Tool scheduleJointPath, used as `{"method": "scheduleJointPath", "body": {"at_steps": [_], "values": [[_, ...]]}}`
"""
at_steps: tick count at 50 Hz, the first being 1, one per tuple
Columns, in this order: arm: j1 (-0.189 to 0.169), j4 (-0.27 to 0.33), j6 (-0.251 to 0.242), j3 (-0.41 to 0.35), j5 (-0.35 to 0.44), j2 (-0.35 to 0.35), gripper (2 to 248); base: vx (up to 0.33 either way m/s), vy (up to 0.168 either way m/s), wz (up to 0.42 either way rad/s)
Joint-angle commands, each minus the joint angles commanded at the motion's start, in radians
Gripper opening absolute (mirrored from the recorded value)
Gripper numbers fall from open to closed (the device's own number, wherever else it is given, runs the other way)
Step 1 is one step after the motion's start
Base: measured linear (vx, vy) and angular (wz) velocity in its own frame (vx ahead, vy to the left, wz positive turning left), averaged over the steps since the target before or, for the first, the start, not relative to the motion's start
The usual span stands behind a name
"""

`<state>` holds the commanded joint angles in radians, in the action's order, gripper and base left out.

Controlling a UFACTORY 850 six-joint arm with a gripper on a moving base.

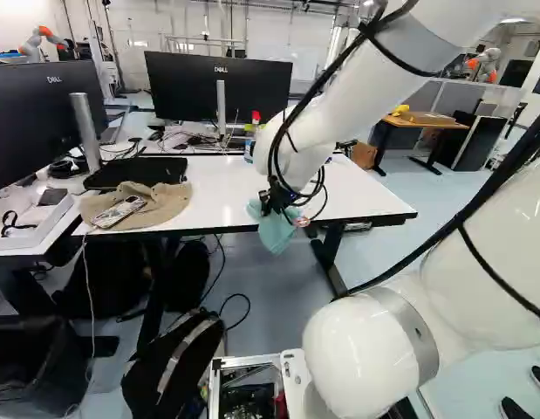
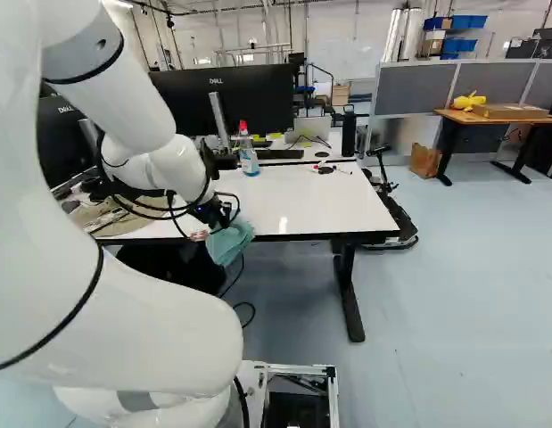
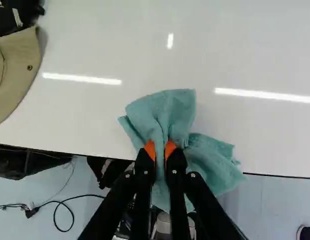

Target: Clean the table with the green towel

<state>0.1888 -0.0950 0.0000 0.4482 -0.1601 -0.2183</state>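
At the white table's front edge, my gripper (image 2: 215, 214) shows in the right base view, with the green towel (image 2: 231, 241) hanging from it. The wrist view shows the gripper (image 3: 161, 150) shut on the towel (image 3: 165, 112), its orange pads pinching a bunched fold. Part of the cloth spreads over the white table (image 3: 119, 40) ahead of the fingers, and another part droops past the edge beside them. In the left base view the towel (image 1: 274, 229) hangs partly below the tabletop's edge.
A tan hat (image 1: 137, 206) with a phone on it and a black case (image 1: 137, 173) lie on the table's left part. Monitors (image 1: 219, 87) and a spray bottle (image 2: 248, 152) stand farther back. A backpack (image 1: 174, 362) is on the floor. Other robots (image 1: 43, 39) stand far off.
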Motion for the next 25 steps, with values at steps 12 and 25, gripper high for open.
{"method": "scheduleJointPath", "body": {"at_steps": [12,25], "values": [[-0.057,0.000,0.000,0.028,0.000,0.032,41,0.000,0.000,0.000],[-0.076,0.000,0.000,0.089,0.000,0.098,41,0.000,0.000,0.000]]}}
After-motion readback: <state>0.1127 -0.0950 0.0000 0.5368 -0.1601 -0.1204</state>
